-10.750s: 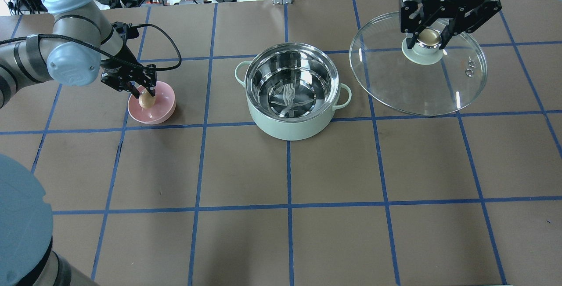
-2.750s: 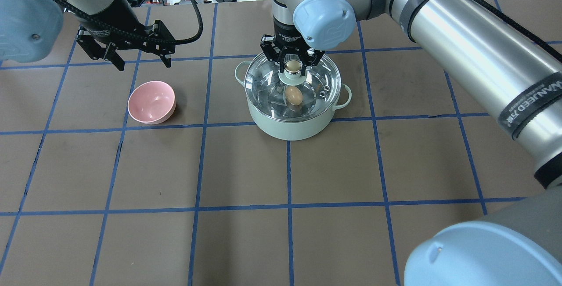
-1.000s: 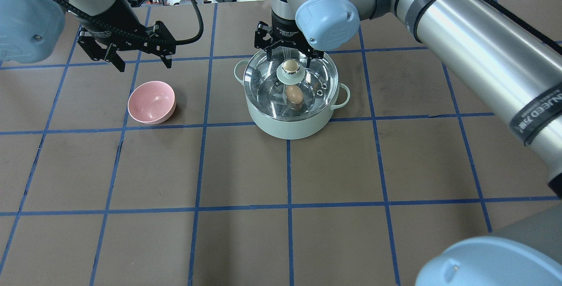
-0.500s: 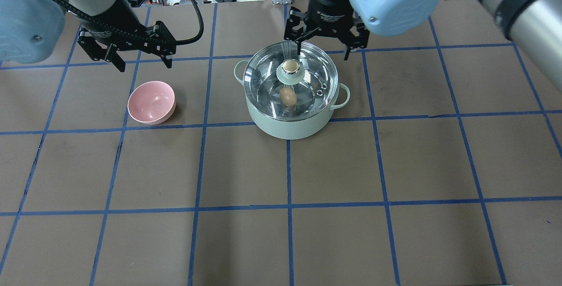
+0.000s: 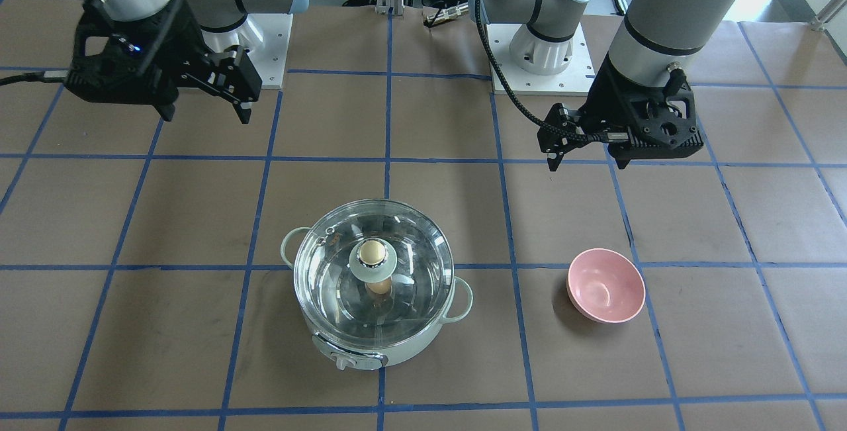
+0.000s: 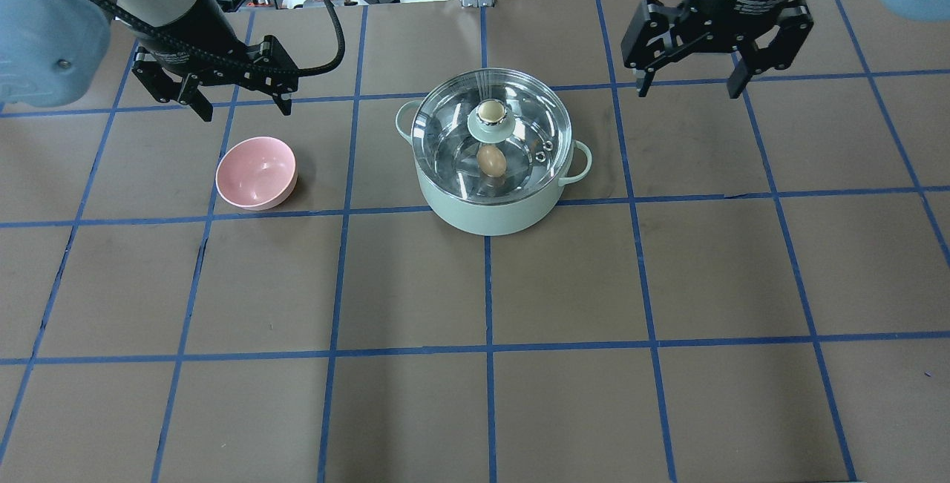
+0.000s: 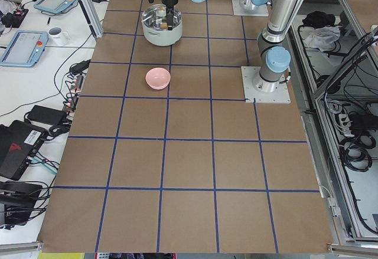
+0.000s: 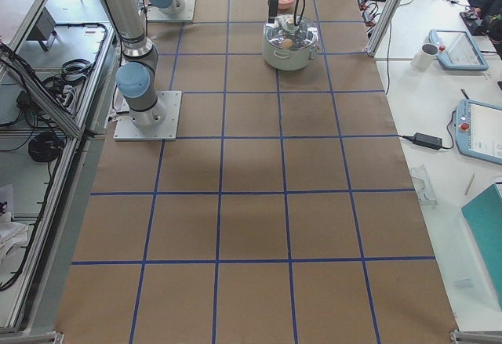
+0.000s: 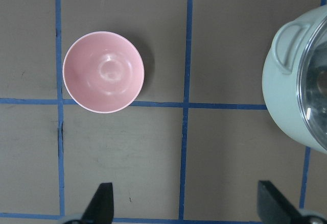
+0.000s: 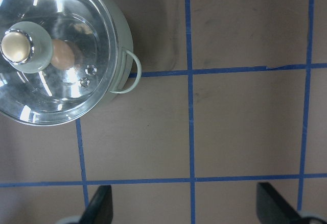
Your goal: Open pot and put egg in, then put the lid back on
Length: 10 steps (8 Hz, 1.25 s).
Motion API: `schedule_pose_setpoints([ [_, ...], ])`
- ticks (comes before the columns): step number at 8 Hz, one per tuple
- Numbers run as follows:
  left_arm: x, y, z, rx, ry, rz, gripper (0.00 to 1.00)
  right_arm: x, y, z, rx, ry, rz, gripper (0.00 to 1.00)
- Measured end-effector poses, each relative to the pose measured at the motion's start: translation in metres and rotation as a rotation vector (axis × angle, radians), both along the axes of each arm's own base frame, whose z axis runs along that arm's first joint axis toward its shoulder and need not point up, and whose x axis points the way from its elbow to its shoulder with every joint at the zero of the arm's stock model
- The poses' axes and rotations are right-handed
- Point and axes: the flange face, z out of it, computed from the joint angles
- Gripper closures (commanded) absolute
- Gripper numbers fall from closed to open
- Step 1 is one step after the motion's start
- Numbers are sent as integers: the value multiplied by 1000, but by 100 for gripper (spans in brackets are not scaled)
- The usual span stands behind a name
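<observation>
glass dome lid [image 6: 453,130] caps round mint pot [image 6: 486,212].

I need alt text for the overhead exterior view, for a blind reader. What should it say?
A mint-green pot stands on the table with its glass lid on and a brown egg visible inside. The left end effector hangs open near an empty pink bowl; the right end effector hangs open beside the pot, holding nothing.

The mint-green pot [image 6: 491,201] stands upright, its glass lid [image 6: 453,138] seated on top, the egg [image 6: 491,161] inside.
</observation>
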Motion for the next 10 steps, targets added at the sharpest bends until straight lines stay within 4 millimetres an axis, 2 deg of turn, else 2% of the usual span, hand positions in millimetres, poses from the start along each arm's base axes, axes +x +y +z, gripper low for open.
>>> schedule_pose_setpoints([
  [1,0,0,0,0,0,-1,0,-12,7,6,0,-1,21,0],
  [3,0,0,0,0,-1,-2,0,-19,15,8,-5,-2,37,0],
  [10,0,1,0,2,-3,-3,0,-19,17,8,-9,2,50,0],
])
